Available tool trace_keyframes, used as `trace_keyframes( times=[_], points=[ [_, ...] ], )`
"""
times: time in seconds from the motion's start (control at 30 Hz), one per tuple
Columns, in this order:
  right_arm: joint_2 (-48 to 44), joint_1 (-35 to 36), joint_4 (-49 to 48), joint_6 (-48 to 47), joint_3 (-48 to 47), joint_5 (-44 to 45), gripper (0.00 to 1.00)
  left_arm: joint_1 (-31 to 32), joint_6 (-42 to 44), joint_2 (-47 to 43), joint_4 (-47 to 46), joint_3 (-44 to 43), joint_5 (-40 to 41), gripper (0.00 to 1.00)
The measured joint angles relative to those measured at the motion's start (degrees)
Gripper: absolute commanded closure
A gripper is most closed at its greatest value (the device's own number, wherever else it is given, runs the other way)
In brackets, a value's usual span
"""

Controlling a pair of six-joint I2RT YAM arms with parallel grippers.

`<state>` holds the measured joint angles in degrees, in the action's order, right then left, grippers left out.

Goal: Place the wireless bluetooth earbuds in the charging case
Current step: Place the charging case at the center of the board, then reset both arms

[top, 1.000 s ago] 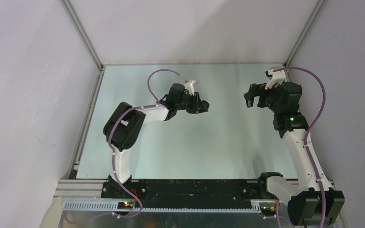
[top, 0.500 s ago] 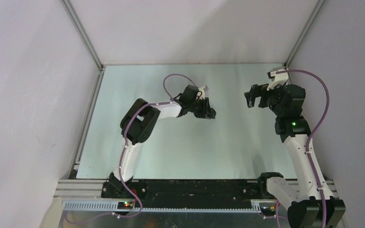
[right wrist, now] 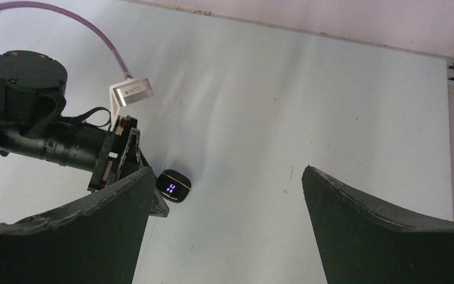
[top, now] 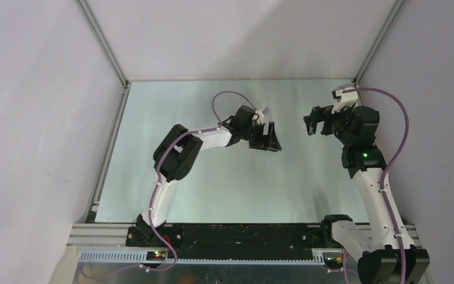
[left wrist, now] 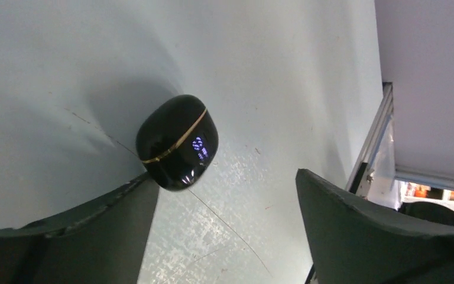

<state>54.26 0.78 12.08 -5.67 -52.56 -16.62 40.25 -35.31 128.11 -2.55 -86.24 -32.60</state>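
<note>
Left fingers (left wrist: 65, 242) moved right, case (left wrist: 177, 142) display upward

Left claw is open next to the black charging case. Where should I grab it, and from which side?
From above, probably, across its middle. The charging case lies closed on the table, a smooth rounded pebble, so its ends would likely slip. It sits off to one side of the left claw, not inside its gap; shift over first.

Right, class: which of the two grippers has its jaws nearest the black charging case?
The left gripper: the black charging case sits right beside one of its open jaws, while the right gripper hangs well away.
</note>
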Motion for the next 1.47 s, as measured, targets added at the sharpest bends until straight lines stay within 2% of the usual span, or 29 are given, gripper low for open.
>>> trace_keyframes(
  times=[0.13,0.27,0.47,0.63,0.77,0.93,1.03,1.2,1.47],
  points=[
    [-0.5,0.0,0.0,-0.1,0.0,0.0,0.01,-0.1,0.9,-2.4,1.1,1.5,1.1,0.01],
    [-1.1,-0.8,-0.1,0.3,0.1,-0.7,0.01,-1.6,5.7,-8.2,5.2,7.3,2.8,0.01],
    [-2.9,-2.4,-0.3,1.2,0.6,-1.9,0.01,-10.0,22.8,-21.6,19.5,9.7,3.8,0.01],
    [-6.8,-1.9,2.2,-1.3,-0.2,-3.3,0.01,-23.4,37.4,-40.1,30.6,9.8,4.5,0.01],
    [-8.2,1.9,9.3,-7.5,-5.4,-3.2,0.01,-33.4,47.5,-60.0,34.5,13.2,10.1,0.01],
    [-12.8,5.1,13.6,-8.3,-8.4,-2.0,0.01,-34.4,52.1,-87.3,33.1,25.2,19.5,0.00],
    [-17.9,5.3,14.1,-5.3,-8.4,1.5,0.00,-35.5,51.4,-98.7,32.2,31.5,22.6,0.01],
    [-25.7,5.5,13.8,-0.3,-9.9,8.8,0.00,-39.9,48.5,-103.4,31.1,34.4,27.8,0.01],
    [-27.0,4.3,14.1,0.1,-10.3,16.5,0.01,-41.7,45.5,-103.4,30.0,35.5,33.3,0.00]
  ],
)
